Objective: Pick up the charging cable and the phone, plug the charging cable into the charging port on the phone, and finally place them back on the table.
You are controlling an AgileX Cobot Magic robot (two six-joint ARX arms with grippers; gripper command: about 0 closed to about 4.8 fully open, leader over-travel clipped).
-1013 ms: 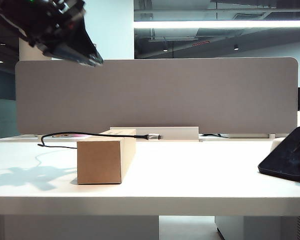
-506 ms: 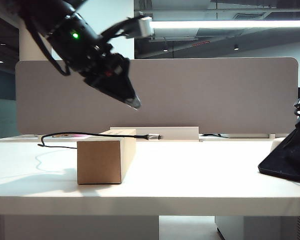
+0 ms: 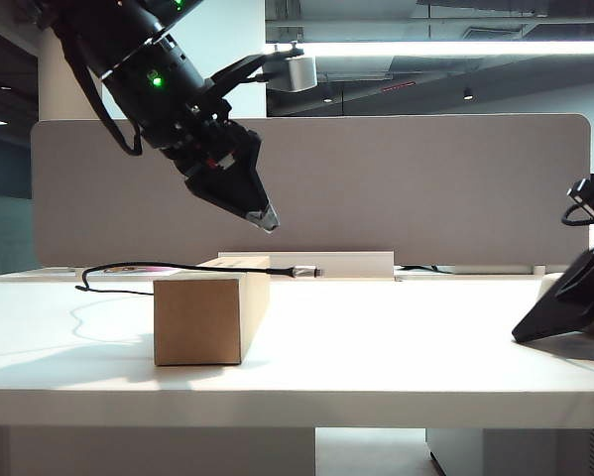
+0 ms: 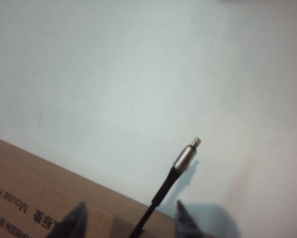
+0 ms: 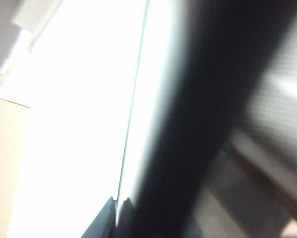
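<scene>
Two grippers are mine, and they are far apart across the table (image 3: pixel 376 347). My left gripper (image 3: pixel 262 213) hangs in the air above the cardboard box (image 3: pixel 209 312), pointing down and toward the middle, with its fingers spread wide and nothing between them; in its wrist view the two dark fingertips (image 4: pixel 73 223) show on either side of the charging cable (image 4: pixel 158 196), clear of it. The cable (image 3: pixel 178 266) lies over the top of the box, and its silver plug (image 3: pixel 304 270) juts out past the box edge, unsupported, toward the middle of the table. My right gripper (image 5: pixel 117 210) is at the far right edge of the exterior view, its fingertips drawn nearly together in its wrist view, against the thin edge of the phone (image 5: pixel 198 124). The phone (image 3: pixel 564 302) is tilted steeply, its lower corner on or just above the tabletop; I cannot tell which. The picture is too blurred to say whether my right fingers truly grip it.
</scene>
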